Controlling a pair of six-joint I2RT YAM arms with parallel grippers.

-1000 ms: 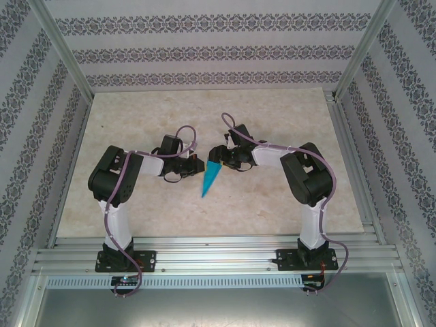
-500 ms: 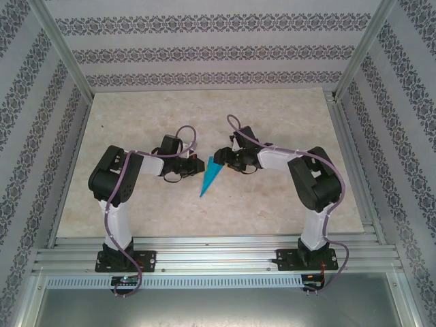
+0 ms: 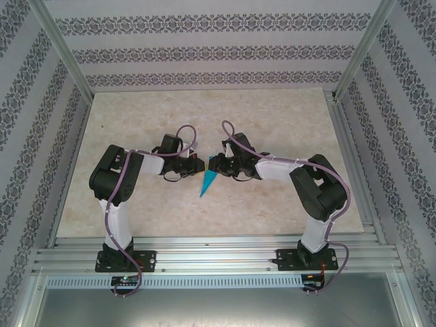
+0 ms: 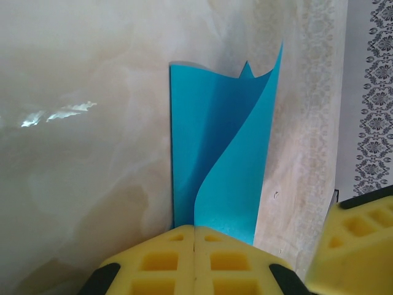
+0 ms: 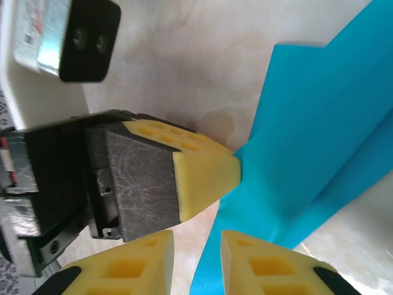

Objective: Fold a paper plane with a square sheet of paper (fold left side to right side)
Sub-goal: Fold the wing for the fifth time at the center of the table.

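So the narrow pointed teal-blue sheet of paper (image 3: 209, 180) lies mid-way across the marbled bench (image 3: 272, 116), its wide end clenched in the left end effector (image 4: 194, 232). The right end effector (image 5: 198, 246) sits just beside it, pads slightly parted around the paper's edge.

The square sheet of paper (image 3: 209, 180), teal-blue, is folded into a slim pointed wedge near the middle of the bench (image 3: 272, 116), with its tip toward the near edge. Its upper layer curls up, not pressed flat.
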